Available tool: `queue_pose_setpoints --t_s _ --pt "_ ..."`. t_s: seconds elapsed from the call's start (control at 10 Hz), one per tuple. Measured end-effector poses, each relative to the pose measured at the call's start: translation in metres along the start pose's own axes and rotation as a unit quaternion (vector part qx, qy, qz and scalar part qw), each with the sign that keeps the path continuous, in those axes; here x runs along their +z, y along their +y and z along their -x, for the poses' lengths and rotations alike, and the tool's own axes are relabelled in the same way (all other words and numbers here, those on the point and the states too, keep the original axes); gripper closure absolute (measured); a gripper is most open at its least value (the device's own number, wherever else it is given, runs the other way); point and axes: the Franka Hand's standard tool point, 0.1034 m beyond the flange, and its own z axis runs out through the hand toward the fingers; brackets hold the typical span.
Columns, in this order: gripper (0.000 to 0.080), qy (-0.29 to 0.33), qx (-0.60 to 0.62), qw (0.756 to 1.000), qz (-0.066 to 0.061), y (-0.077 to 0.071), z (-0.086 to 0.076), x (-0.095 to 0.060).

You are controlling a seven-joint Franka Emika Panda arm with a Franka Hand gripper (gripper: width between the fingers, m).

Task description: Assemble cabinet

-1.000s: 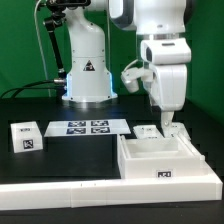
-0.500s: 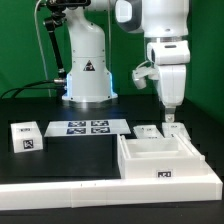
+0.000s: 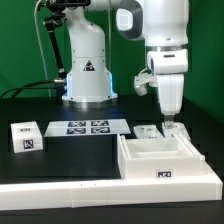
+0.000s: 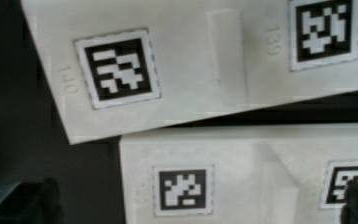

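The cabinet body (image 3: 190,165) is a white open box with a small tag on its front, at the exterior view's right. A flat white tagged panel (image 3: 148,131) lies just behind its far left corner. My gripper (image 3: 169,119) hangs a little above the box's far edge, apart from it. It looks open and empty. In the wrist view two tagged white pieces fill the frame: the upper piece (image 4: 194,70) and the lower piece (image 4: 265,170). Only two dark fingertips (image 4: 19,200) of my gripper (image 4: 190,212) show at the edge.
A small white tagged block (image 3: 26,136) stands at the exterior view's left. The marker board (image 3: 88,127) lies in the middle, in front of the robot base (image 3: 88,70). A long white ledge (image 3: 60,195) runs along the front.
The arm has lowered and shifted slightly toward the exterior view's right. The gripper tips now hang a little lower over the box's far edge. No part has moved.
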Motion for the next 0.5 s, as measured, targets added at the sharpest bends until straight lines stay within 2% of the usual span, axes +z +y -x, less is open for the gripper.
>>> queue_pose_setpoints --t_s 0.1,0.2,0.5 --pt "0.0002 0.008 0.013 1.000 0.004 -0.008 -0.005 0.004" --pt "0.0002 0.009 0.015 1.000 0.002 -0.017 -0.008 0.007" --pt "0.0002 0.017 0.016 1.000 0.001 -0.026 -0.015 0.017"
